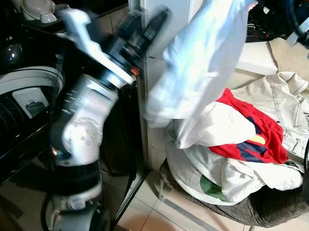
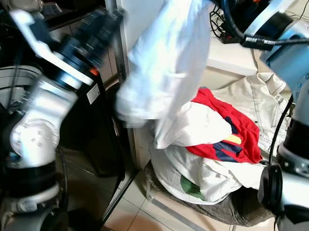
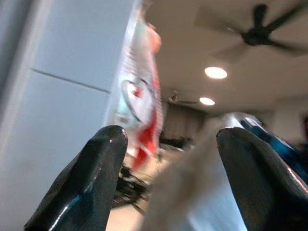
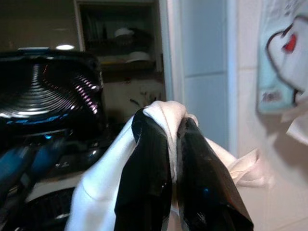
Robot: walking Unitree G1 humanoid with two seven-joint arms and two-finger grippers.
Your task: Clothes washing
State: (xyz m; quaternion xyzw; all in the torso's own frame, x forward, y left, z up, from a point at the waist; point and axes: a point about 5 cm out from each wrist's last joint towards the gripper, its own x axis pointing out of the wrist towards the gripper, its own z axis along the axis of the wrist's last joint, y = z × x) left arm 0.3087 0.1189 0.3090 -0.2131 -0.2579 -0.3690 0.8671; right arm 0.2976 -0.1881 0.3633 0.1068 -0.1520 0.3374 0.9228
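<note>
Early yet: right gripper (image 4: 175,144) pinched on white garment (image 1: 203,53) above laundry pile (image 1: 232,148), left gripper (image 3: 168,163) agape, washer (image 1: 22,100) unloaded.

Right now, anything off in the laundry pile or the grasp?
Nothing damaged or spilled. Right gripper pinches the white garment, which hangs above the laundry heaped on a chair. Left gripper is open, empty.

I see a soft, matt white cloth garment (image 2: 165,64), creased where my right gripper's glossy black plastic fingers (image 4: 144,178) pinch it; the left gripper's black fingers (image 3: 84,185) shine just as smoothly; my silver arm shell (image 1: 86,123) looks satiny and smooth; the red knit top (image 1: 249,130) and cream stitched denim-like jacket (image 1: 281,103) are matt; the pale floor tiles (image 1: 147,207) gleam faintly.
</note>
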